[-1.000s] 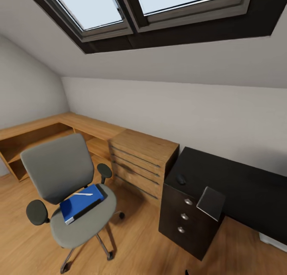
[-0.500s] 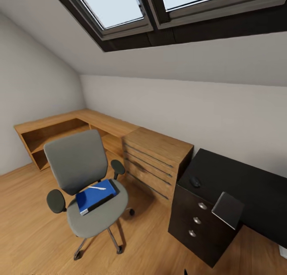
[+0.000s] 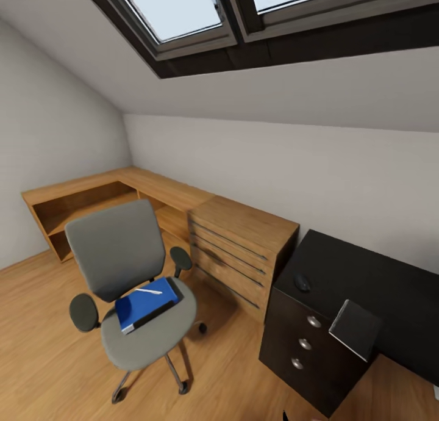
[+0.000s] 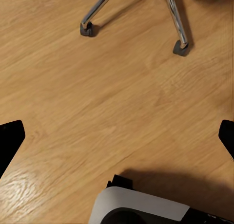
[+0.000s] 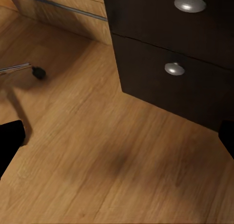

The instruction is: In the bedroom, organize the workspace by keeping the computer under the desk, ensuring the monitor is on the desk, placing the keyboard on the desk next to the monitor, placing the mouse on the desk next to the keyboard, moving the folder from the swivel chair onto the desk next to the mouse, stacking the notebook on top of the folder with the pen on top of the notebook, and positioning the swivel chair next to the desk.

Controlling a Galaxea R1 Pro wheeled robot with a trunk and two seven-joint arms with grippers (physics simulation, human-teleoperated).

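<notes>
Looking from the swivel chair (image 3: 131, 287) rightward, you find the folder (image 3: 146, 304) on its seat, the pen (image 3: 145, 291) lying on top. Right of the chair stands the desk (image 3: 360, 287). Folder probably stiff and light; grasp its overhanging edge. The pen may roll. No readable writing. Both grippers (image 4: 117, 136) (image 5: 117, 139) are spread, empty.

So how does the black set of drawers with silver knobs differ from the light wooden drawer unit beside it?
The black drawer block with round silver knobs is dark, while the light wooden drawer unit is pale oak-coloured. The black one shows three round knobs; the wooden one shows no knobs, just dark horizontal lines across its front. The black one carries a small dark object and a flat grey item. Both stand on the wooden floor along the white wall.
</notes>
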